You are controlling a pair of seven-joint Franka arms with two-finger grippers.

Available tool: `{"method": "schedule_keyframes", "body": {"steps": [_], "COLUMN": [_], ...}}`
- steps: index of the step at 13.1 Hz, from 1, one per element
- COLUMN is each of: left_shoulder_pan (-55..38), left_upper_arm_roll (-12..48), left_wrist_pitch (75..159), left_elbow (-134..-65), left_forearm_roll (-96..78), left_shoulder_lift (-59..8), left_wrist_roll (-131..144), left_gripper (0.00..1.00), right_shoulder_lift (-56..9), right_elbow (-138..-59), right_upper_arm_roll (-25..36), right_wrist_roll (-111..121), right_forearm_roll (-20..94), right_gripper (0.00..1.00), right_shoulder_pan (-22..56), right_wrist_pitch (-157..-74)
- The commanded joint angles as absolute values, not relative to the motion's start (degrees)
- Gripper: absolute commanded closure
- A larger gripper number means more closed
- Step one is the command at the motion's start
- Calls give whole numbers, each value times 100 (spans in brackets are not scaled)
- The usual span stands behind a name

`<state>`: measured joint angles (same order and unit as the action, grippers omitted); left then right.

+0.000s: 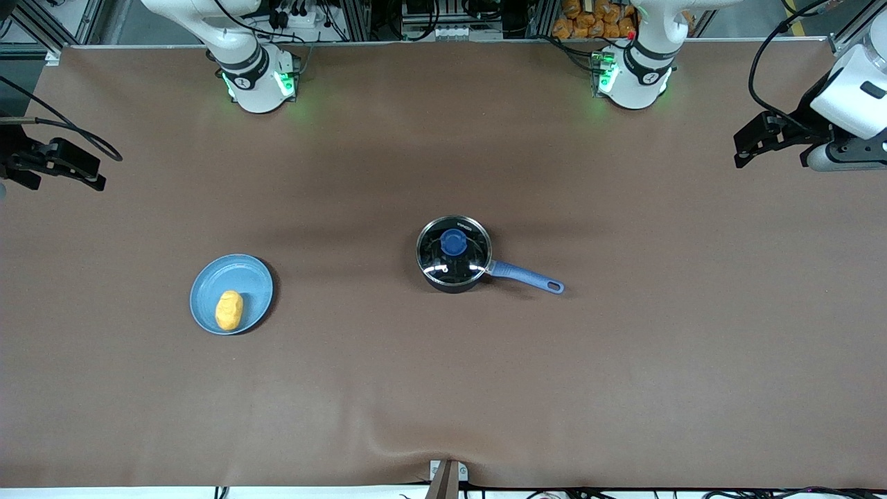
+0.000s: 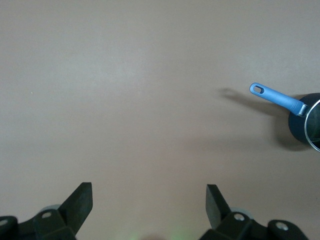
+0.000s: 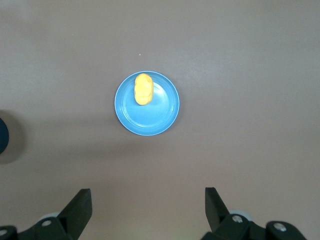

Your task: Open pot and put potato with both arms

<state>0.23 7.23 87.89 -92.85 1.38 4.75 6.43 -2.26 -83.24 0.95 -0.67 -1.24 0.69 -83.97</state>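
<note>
The black pot [image 1: 449, 274] stands mid-table, its glass lid [image 1: 470, 239] with a blue knob [image 1: 454, 242] on it. Its blue handle [image 1: 527, 276] points toward the left arm's end. The yellow potato [image 1: 229, 310] lies on a light-blue plate [image 1: 249, 277] toward the right arm's end. My left gripper [image 1: 740, 154] hangs open and holds nothing, over bare table at its own end; its wrist view shows the gripper [image 2: 149, 200], the pot [image 2: 304, 122] and the handle [image 2: 277, 97]. My right gripper [image 1: 93, 177] hangs open over its end; its wrist view shows the gripper [image 3: 148, 200], the potato [image 3: 143, 89] and the plate [image 3: 160, 117].
A brown cloth [image 1: 443, 388] covers the whole table, with a small ripple at its front edge by a metal bracket [image 1: 447, 477]. Both arm bases [image 1: 260, 83] [image 1: 634, 76] stand along the edge farthest from the front camera.
</note>
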Motion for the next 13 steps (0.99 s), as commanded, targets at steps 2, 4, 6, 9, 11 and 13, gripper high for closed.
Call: {"method": "schedule_keyframes", "body": {"steps": [2, 4, 6, 9, 11, 13], "left_shoulder_pan": [53, 70, 35, -52, -367, -920], "left_upper_arm_roll": [747, 703, 712, 825, 1150, 1274], "left_wrist_pitch": [8631, 8613, 8604, 8622, 8701, 8727], "left_elbow": [-9036, -8860, -8789, -8789, -8528, -8132], "left_forearm_roll": [264, 299, 308, 159, 132, 167], "left_shoulder_lift": [396, 282, 229, -34, -437, -964], "left_wrist_roll": [598, 589, 606, 965, 1604, 2474], "left_gripper": [0, 0, 0, 0, 0, 0], "right_shoulder_lift": [-228, -464, -946, -1668, -2019, -2433], "right_elbow": [-8376, -8385, -8385, -8638, -8868, -8912], "right_upper_arm_roll": [62, 62, 53, 53, 53, 53], "right_wrist_roll": [-62, -88, -114, -123, -88, -62], "right_forearm_roll": [-44, -53, 8, 272, 351, 632], "right_gripper": [0, 0, 0, 0, 0, 0], "right_shoulder_pan": [9, 44, 70, 97, 62, 27], "right_wrist_pitch": [-8227, -8244, -8331, -9277, -9824, -10184]}}
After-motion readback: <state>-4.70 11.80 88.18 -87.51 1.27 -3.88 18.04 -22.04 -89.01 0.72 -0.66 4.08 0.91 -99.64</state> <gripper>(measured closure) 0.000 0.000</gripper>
